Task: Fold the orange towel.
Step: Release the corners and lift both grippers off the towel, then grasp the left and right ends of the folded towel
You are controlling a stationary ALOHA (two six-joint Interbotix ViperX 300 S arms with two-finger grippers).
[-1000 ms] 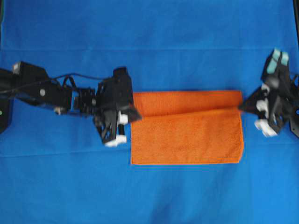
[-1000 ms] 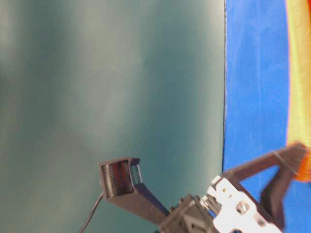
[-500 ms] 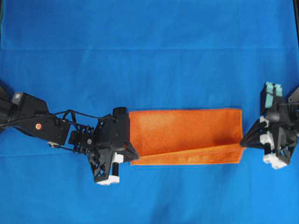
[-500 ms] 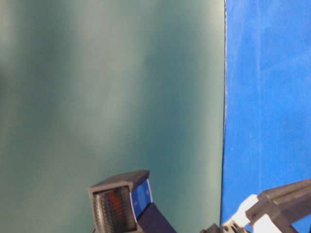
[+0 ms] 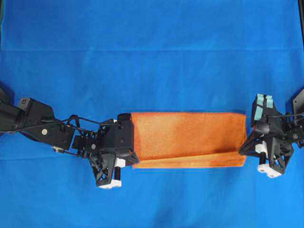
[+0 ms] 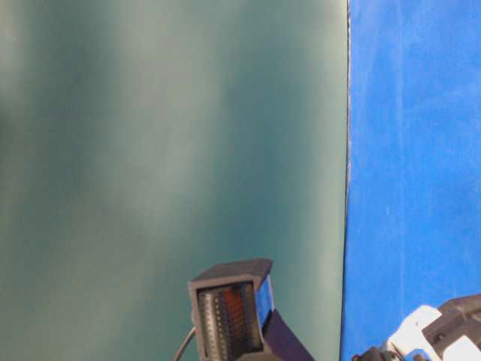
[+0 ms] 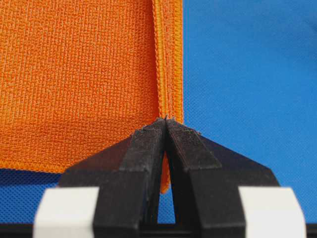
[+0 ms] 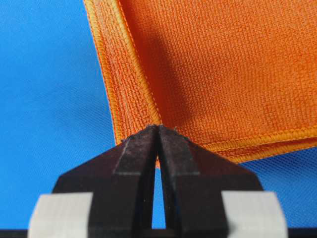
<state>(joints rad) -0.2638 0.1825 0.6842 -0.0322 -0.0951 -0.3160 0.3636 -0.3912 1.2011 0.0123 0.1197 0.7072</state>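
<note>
Two robot arms draw the top layer of the orange towel [image 5: 187, 137] over itself on a worktop draped in blue cloth [image 5: 152, 57], seen from overhead. The left end effector [image 7: 165, 124] is clamped tight on the towel's left corner, its black fingers [image 7: 148, 141] pinching the hem; the right end effector [image 8: 157, 130] is likewise closed on the right corner. A second ago the carried edge lay across the middle of the cloth, with a far strip of the top layer trailing behind and a wide near panel below it. Now both arms have swept toward the near side, and the towel reads as a flat band, longer left to right, lying slightly near of the worktop's centre between the two arms. Only a thin wedge of the lower layer shows along the near edge, wider at the right. The first fold looks almost complete; what appears to remain is setting the held edge down square and letting go.
</note>
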